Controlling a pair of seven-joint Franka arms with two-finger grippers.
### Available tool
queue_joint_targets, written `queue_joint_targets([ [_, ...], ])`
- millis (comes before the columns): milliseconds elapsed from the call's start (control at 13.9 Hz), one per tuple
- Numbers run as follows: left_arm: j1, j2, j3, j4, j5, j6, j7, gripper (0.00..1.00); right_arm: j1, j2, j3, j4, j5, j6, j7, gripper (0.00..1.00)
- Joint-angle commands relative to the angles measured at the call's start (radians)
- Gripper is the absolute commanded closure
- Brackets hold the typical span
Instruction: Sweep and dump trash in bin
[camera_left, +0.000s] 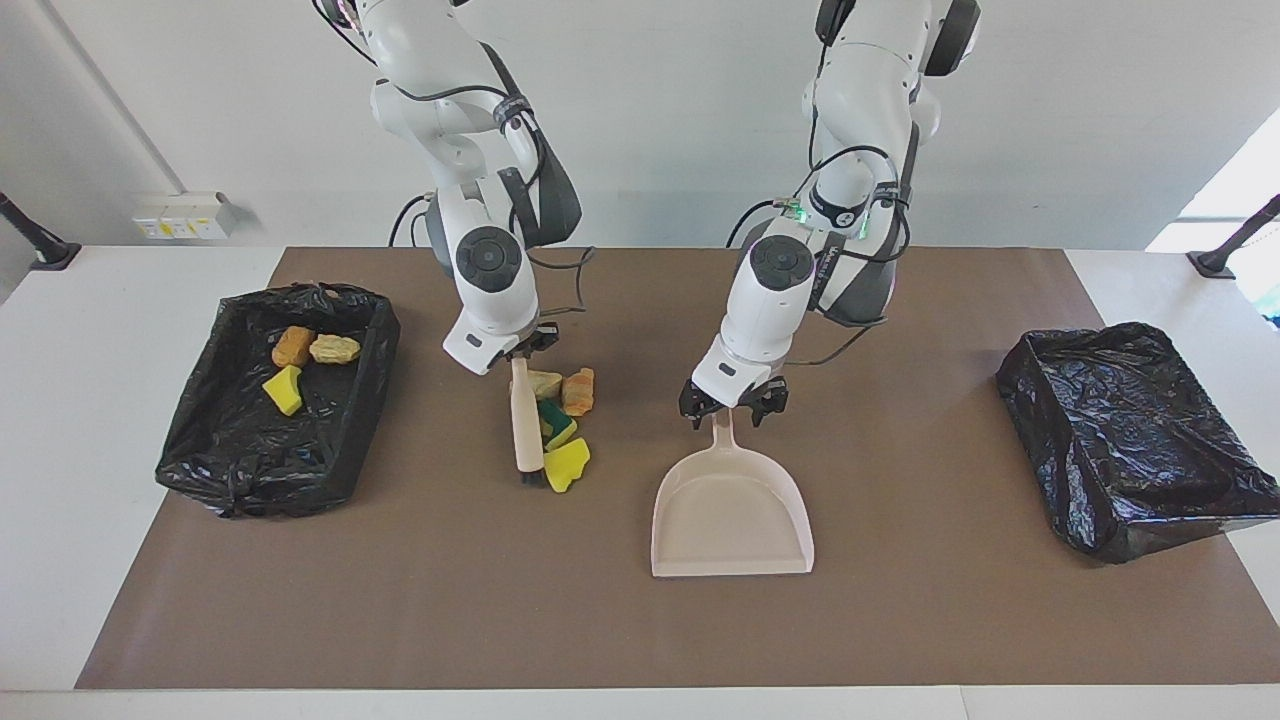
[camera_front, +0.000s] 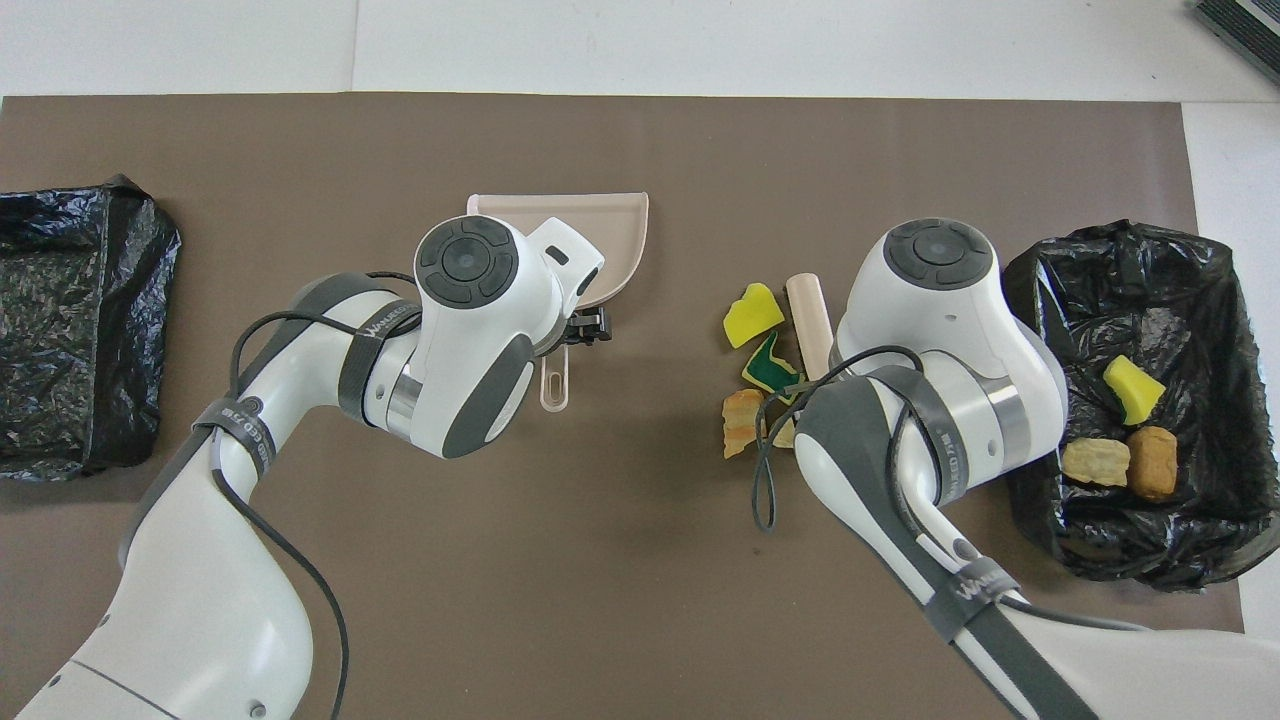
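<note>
the dustpan (camera_left: 732, 510) lies flat with its mouth pointing away from the robots, its thin handle running up between the fingers of the left gripper (camera_left: 733, 408), which stand spread on either side of it and do not look clamped. the right gripper (camera_left: 522, 352) grips the top of the brush (camera_left: 525, 425), which hangs down to the mat with its bristle end touching. just beside the brush, on the side toward the left gripper, sits the trash (camera_left: 563, 425): four scraps in a loose heap, two sponge pieces and two bread-like chunks. three more scraps lie in the bin (camera_left: 205, 400) at the right arm's end of the table; a second bin (camera_left: 1130, 440) sits at the left arm's end. the scraps look light, soft and springy, so they should slide easily but may tumble or skip over the pan's lip; pushing low with the bristles suits them better than pinching. the pan seems stiff and light, best held by its handle. both arms are bent forward with wrists angled down over the middle of the mat.
</note>
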Motion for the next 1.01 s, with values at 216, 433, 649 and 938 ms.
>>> queue_joint_targets([
  [216,0.003,-0.012,0.011,-0.008,0.022,0.009,-0.004,1.00,-0.004,-0.188,0.004,-0.139,-0.050,-0.159,0.188,1.00],
  [433,0.040,-0.021,0.017,0.005,0.036,0.002,0.108,1.00,0.002,-0.284,0.005,-0.352,-0.055,-0.017,0.161,1.00],
  [649,0.129,-0.050,0.017,0.043,0.041,-0.118,0.400,1.00,0.000,-0.256,0.008,-0.377,-0.032,0.060,0.159,1.00],
  [938,0.190,-0.101,0.019,0.058,0.102,-0.287,0.792,1.00,0.034,-0.172,0.010,-0.374,0.123,0.174,0.163,1.00],
])
